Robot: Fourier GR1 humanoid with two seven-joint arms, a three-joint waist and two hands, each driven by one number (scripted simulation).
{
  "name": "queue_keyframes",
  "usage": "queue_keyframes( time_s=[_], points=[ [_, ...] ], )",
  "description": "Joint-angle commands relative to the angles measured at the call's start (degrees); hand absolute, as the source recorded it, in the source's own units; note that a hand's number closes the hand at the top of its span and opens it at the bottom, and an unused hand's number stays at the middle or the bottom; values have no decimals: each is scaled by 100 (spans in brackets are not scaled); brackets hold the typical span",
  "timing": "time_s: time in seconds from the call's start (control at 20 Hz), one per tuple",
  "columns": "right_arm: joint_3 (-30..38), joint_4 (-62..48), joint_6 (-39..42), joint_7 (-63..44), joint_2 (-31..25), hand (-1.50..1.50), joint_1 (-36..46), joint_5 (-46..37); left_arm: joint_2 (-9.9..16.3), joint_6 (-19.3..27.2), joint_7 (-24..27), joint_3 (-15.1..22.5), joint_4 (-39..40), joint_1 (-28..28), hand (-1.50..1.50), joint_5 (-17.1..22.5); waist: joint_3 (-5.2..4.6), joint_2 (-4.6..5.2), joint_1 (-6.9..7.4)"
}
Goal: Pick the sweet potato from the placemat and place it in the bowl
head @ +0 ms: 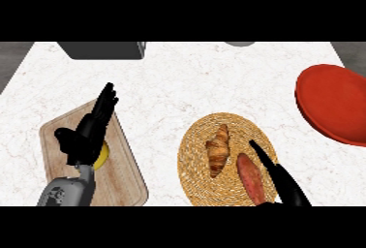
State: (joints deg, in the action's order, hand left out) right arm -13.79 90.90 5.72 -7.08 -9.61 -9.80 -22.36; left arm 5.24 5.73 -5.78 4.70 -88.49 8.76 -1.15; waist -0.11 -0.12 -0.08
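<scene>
A reddish-brown sweet potato lies on the round woven placemat at the lower middle, to the right of a croissant. My right hand comes in from the lower edge with straight fingers lying along the sweet potato's right side, fingertips pointing up-left. The red bowl sits at the right edge, partly cut off. My left hand rests open over the wooden cutting board, fingers pointing up.
A wooden cutting board lies at the lower left with a yellow object partly hidden under my left hand. A dark grey box stands at the counter's far edge. A grey object peeks in at the top.
</scene>
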Motion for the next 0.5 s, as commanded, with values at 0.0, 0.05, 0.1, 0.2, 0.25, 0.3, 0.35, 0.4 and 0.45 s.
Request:
queue_keyframes(
  time_s=[0.0,0.05,0.1,0.2,0.25,0.3,0.35,0.4,0.45],
  points=[
    [-65,-293,155,63,63,150,336,-162,-9,-77,-61,55,-435,-361,0,-51,12,8,19],
    [-417,-170,223,375,-122,150,206,-402,67,-115,-155,-3,-534,-314,0,76,13,2,45],
    [-193,-647,369,595,-238,150,670,-317,-26,2,-390,-17,-192,292,0,-20,15,18,29],
    [-621,-173,185,655,-192,150,247,-707,-92,-22,270,-58,353,106,0,-91,10,15,-13],
    [-657,-195,66,985,-328,150,-101,-805,201,-221,-71,-197,-388,-240,0,114,12,2,15],
    [-859,-513,-166,994,-86,150,60,-1091,-45,-66,-28,-57,-166,-27,0,-10,12,9,8],
    [-705,-101,169,602,-99,150,110,-812,-188,117,-106,105,-405,-339,0,-185,11,6,10],
    [-712,-562,-33,1171,-55,150,20,-795,-130,-30,255,-104,245,-19,0,-76,12,14,-7],
    [-683,-319,116,951,-65,150,52,-756,-3,-160,189,-216,160,-33,0,-2,11,11,-3]
  ],
)
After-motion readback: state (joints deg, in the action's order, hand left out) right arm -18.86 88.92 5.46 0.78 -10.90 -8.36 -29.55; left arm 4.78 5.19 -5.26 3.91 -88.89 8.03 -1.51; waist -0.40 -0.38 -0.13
